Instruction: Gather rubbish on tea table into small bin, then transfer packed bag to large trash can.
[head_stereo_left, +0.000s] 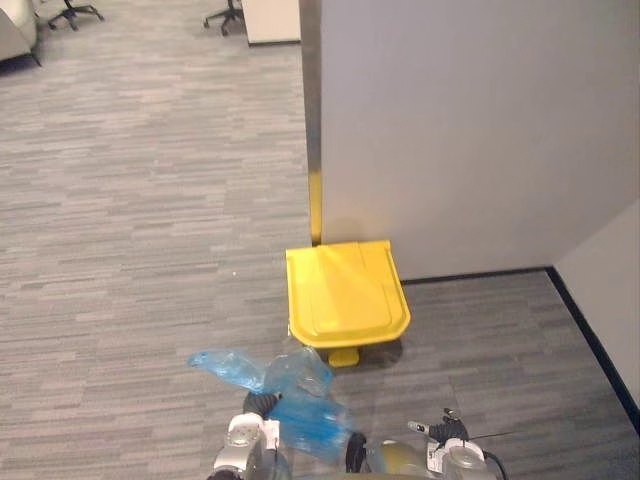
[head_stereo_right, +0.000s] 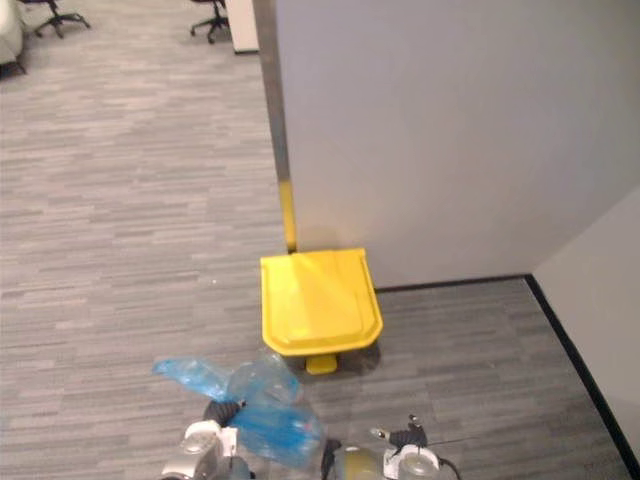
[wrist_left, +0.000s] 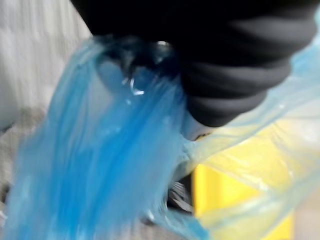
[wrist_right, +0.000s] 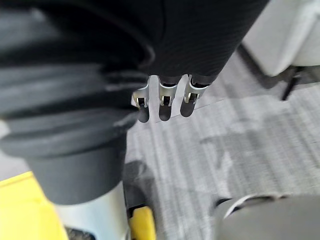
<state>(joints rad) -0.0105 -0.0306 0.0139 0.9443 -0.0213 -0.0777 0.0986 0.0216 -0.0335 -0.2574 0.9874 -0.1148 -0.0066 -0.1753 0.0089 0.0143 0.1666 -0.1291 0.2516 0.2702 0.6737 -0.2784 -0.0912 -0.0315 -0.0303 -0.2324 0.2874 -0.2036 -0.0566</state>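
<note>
plainly, the left hand (head_stereo_left: 258, 404) grips the blue bag (head_stereo_left: 305, 410); released now, it would hit the carpet in front of the yellow trash can (head_stereo_left: 345, 290).

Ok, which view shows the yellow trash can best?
Left eye view: the whole yellow trash can, lid down, by the wall. Right eye view matches it. Wrist views catch yellow patches, the left through the blue bag.
</note>
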